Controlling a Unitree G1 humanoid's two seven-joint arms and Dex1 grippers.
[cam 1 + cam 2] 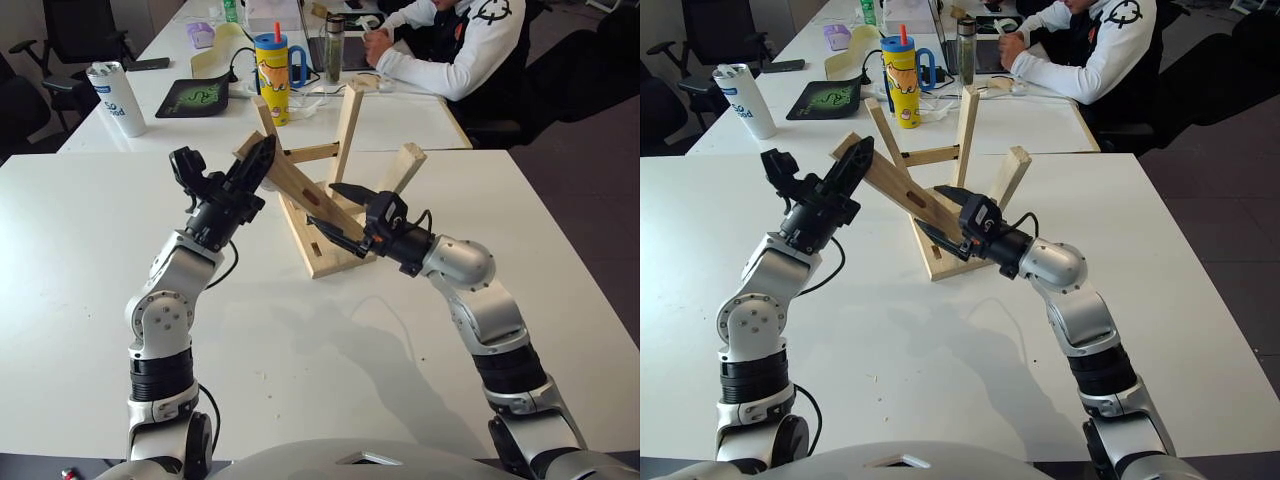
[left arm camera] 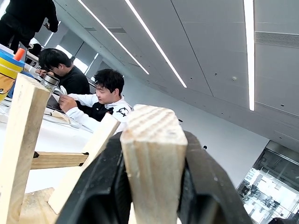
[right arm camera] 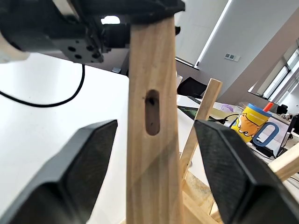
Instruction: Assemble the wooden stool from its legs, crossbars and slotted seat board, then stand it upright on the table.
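Observation:
The part-built wooden stool lies upside down and tilted at the table's middle, its seat board [image 1: 322,262] on the white tabletop. Three legs [image 1: 345,125] [image 1: 403,168] stick up from it, with a crossbar [image 1: 310,153] joining the far pair. A slanted leg [image 1: 300,190] with an oval slot [image 3: 152,112] leans up to the left. My left gripper [image 1: 258,158] is shut on this leg's top end [image 2: 152,154]. My right gripper [image 1: 340,212] is open, its fingers [image 3: 79,172] straddling the leg's middle with gaps on both sides.
A second table behind holds a yellow cup [image 1: 272,78], a white tumbler [image 1: 118,98], a dark mouse pad [image 1: 195,95] and a bottle [image 1: 334,45]. A person [image 1: 450,50] sits there. The near half of my table [image 1: 330,380] is bare.

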